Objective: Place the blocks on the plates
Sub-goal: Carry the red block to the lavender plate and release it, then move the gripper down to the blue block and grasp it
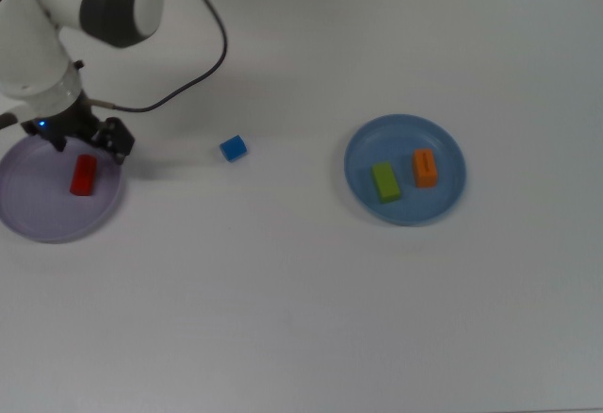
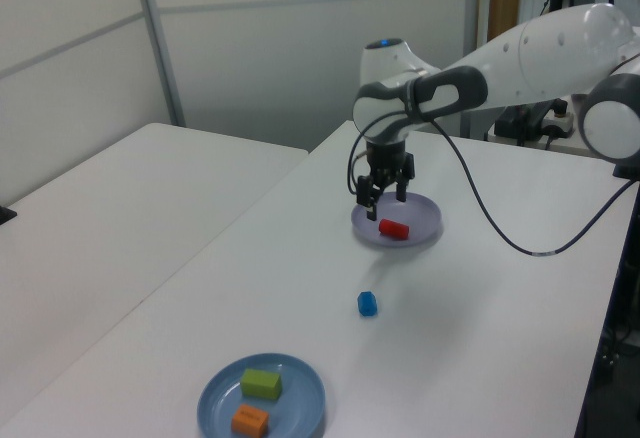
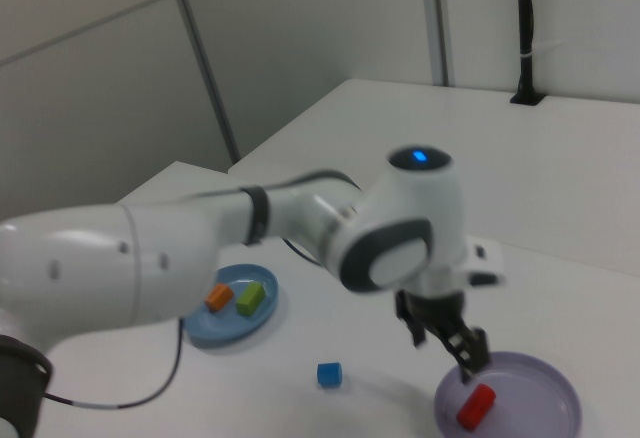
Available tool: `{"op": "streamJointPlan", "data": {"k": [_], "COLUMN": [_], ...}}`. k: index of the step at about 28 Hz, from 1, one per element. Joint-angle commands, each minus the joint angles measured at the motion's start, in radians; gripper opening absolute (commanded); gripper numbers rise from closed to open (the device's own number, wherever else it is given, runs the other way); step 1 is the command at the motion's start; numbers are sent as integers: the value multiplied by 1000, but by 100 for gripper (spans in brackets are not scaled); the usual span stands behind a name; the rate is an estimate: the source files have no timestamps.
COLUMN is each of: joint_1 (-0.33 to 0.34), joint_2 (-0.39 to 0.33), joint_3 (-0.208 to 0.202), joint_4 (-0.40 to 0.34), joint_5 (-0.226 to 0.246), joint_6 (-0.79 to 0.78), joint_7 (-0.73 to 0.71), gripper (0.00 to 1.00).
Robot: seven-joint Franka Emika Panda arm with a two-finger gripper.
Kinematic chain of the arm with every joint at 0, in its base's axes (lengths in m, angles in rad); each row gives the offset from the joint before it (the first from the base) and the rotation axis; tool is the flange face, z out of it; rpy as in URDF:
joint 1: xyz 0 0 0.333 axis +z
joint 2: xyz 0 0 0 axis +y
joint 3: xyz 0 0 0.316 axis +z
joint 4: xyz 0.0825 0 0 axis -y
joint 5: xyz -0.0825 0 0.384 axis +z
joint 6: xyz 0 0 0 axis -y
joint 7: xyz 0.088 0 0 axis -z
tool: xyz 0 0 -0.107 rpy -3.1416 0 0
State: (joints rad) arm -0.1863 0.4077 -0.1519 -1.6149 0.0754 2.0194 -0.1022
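Work surface: white table [image 2: 480,288], matte, fills the whole top view.
Second table: white table [image 2: 110,218] at the left view's left, a narrow gap between the two.
Walls: pale grey panels [image 2: 290,48] with thin seams; a grey upright post [image 2: 160,43] at the left view's upper left.
Far corner: wooden furniture [image 2: 505,3] at the left view's upper right.
Light: even, soft shadows.

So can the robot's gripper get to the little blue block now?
Probably yes. The gripper is open and empty, the blue block sits alone on bare table, nothing between them.
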Motion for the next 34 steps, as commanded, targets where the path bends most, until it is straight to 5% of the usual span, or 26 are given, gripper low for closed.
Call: {"op": "streamJointPlan", "data": {"k": [1,14,20,24,28,34], "joint_1": [91,266,301,312,307,304], "joint_2": [-81,-29,5,3,0,3], "joint_3": [-2,0,-2,11,18,18], "joint_4": [-22,-53,-112,-145,-149,-141], "joint_5": [18,15,-38,-127,-129,-132], "joint_6": [-105,-119,-85,-91,-120,-131], "joint_7": [142,439,495,357,58,-88], "gripper": [100,100,100,100,100,100]}}
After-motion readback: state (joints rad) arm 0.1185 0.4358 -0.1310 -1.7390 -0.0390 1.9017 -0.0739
